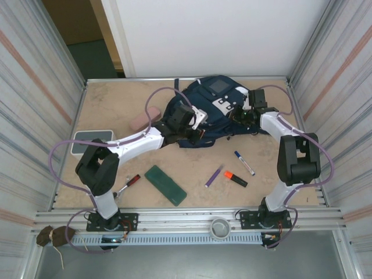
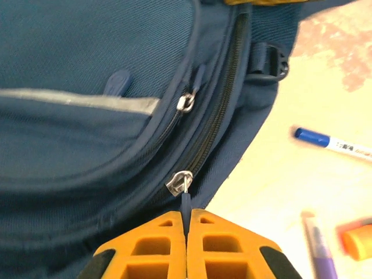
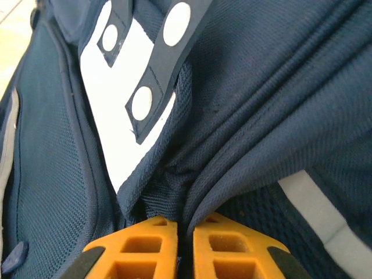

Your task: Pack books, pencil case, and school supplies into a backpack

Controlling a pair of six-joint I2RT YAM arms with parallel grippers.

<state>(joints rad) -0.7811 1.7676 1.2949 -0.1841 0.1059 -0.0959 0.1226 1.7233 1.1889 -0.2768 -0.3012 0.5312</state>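
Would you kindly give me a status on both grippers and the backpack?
Left gripper shut on zipper pull. Right gripper pinching backpack fabric. Zip looks closed. Purple pen lying on table, unpacked.

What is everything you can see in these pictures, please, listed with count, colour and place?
backpack: one, navy, far centre of table
pencil case: one, green, near centre-left
pen: one, purple, near centre
highlighter: one, orange with black cap, right of pen
marker: one, white with blue cap, beyond highlighter
tool: one, red-handled, left of pencil case
block: one, pink, left of backpack
flat device: one, white and grey, left edge
round cap: one, grey, near rail
left hand: one, orange, shut on zipper pull
right hand: one, orange, pinching backpack fabric
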